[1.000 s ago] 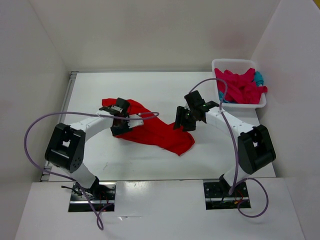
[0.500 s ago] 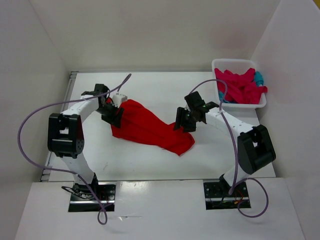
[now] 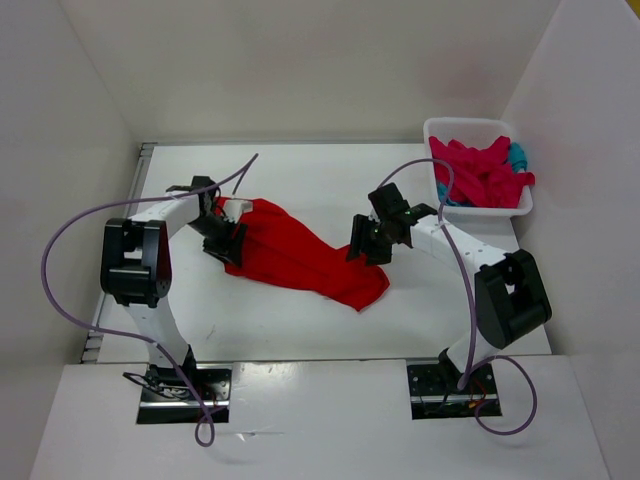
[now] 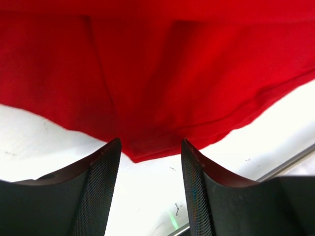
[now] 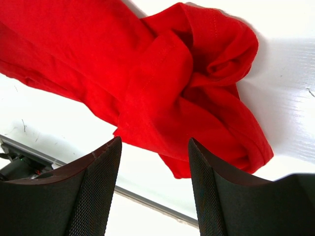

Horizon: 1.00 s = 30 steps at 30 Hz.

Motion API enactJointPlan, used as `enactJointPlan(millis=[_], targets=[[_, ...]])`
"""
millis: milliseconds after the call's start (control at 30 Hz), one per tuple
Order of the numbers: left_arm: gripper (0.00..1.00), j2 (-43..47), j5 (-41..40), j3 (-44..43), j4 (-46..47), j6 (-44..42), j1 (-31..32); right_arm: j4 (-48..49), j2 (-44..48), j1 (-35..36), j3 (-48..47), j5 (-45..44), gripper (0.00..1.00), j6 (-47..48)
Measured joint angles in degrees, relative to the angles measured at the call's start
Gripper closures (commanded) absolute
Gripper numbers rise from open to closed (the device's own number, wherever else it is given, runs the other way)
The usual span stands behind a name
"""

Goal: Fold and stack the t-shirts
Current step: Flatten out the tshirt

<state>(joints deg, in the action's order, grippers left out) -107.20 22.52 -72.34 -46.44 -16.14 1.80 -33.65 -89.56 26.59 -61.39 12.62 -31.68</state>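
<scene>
White table, white walls around. Red t-shirt: crumpled, mid-table, between the arms. Left gripper: jaws apart, gripping nothing, at the shirt's left hem. Right gripper: jaws apart, over the shirt's bunched right end. Basket, far right corner: crimson-pink t-shirt, teal t-shirt.

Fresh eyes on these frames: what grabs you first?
A bright red t-shirt lies crumpled across the middle of the table, running diagonally between the arms. The left gripper stands open at its left edge, and the right gripper stands open by its bunched right end. In the far right corner, a white basket holds heaped pink cloth and a bit of teal cloth.
</scene>
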Motion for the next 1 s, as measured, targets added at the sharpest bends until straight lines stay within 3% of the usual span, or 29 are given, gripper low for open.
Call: enactJointPlan(millis=[300,433,467,533,600,633,867,1000], targets=[[0.44,0.24,-0.66,-0.02,-1.14,0.68,-0.07,0.00,0.00,0.02,0.00,0.02,0.38,0.00],[0.56,-0.02,0.57,0.00,-2.01,0.11,-0.07,0.02,0.00,0.02,0.00,0.00,0.38,0.00],[0.66,-0.22,1.11,-0.02,-2.29,-0.15,-0.07,0.00,0.00,0.02,0.00,0.00,0.38,0.00],[0.77,-0.63,2.25,-0.04,-2.75,-0.17,-0.07,0.00,0.00,0.02,0.00,-0.09,0.38,0.00],[0.88,-1.03,3.30,-0.24,-3.21,-0.35,-0.04,-0.02,-0.09,0.22,-0.07,-0.72,0.31,0.02],[0.91,-1.18,3.76,-0.48,-3.39,-0.31,-0.04,-0.04,-0.33,0.44,-0.22,-1.29,0.26,-0.09],[0.99,-1.31,5.84,-3.04,-3.72,-0.33,0.00,-1.81,-9.40,4.11,-9.01,-8.94,0.26,-0.02],[1.00,-0.20,5.99,-3.15,-3.76,-0.33,0.00,-2.67,-13.75,4.68,-12.33,-12.09,0.40,-0.09]])
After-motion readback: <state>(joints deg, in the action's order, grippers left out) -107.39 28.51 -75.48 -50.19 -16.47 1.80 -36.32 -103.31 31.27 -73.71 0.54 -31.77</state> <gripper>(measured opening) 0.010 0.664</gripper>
